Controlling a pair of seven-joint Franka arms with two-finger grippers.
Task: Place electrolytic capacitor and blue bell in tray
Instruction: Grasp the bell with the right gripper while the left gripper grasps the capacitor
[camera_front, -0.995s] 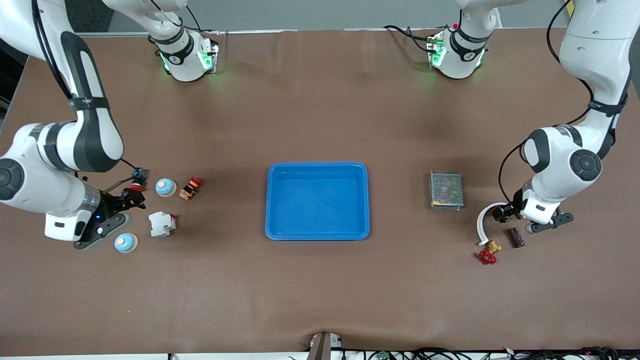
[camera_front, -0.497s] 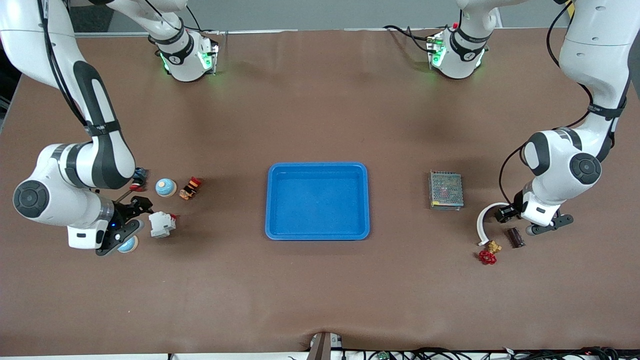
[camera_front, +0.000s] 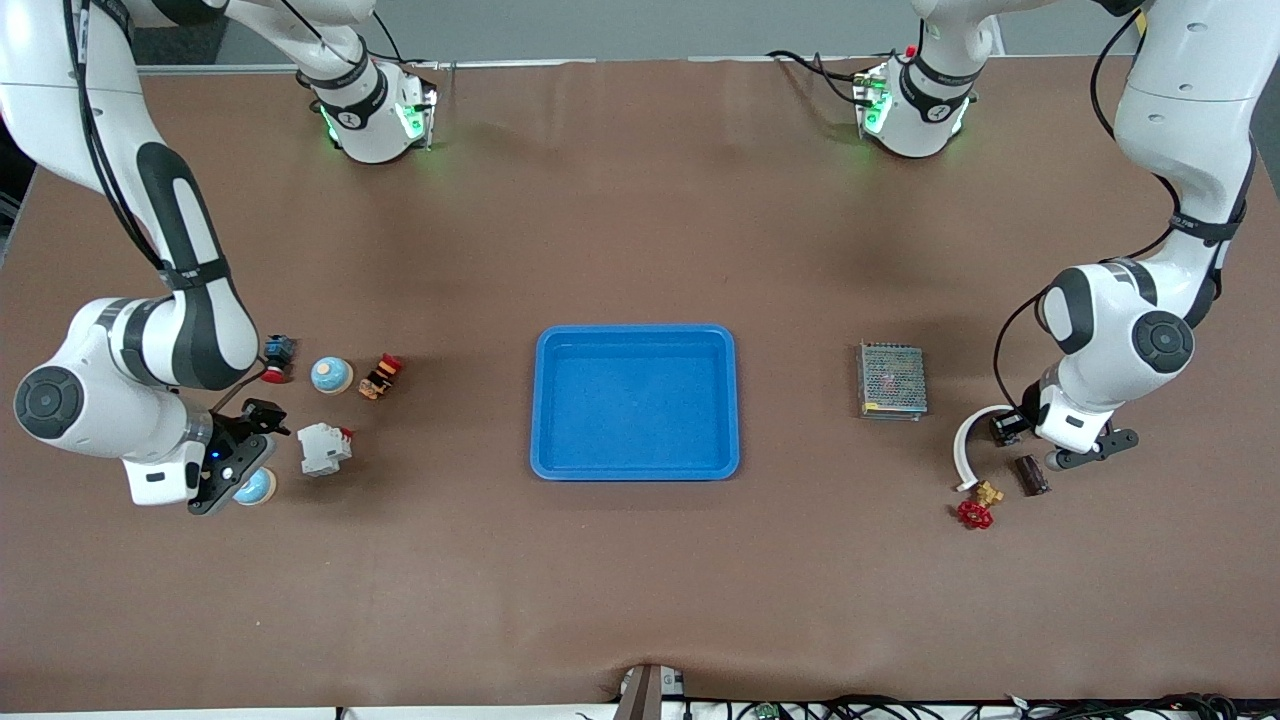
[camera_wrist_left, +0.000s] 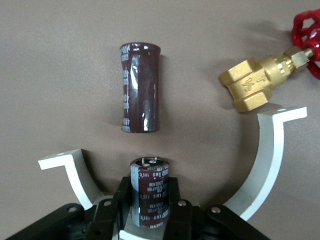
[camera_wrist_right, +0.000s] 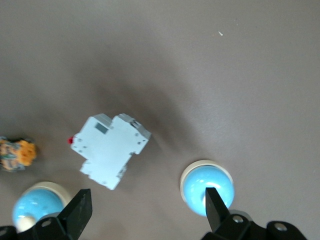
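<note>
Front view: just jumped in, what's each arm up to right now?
The left gripper has its jaws shut on a small electrolytic capacitor inside the arc of a white curved piece. A bigger capacitor lies on the table beside it. The right gripper, jaws open, hangs over a blue bell at its end of the table. The tray holds nothing yet.

**Both arms low at the counter's ends**

We see the blue tray (camera_front: 635, 401) mid-counter. Toward the left arm's end, the left end effector (camera_front: 1040, 447) sits low beside a white curved piece (camera_front: 962, 440), with a dark capacitor (camera_front: 1030, 475) and red-handled valve (camera_front: 977, 505) close by. Toward the right arm's end, the right end effector (camera_front: 240, 465) hangs over a blue bell (camera_front: 256, 487), near a white breaker (camera_front: 323, 448).
</note>
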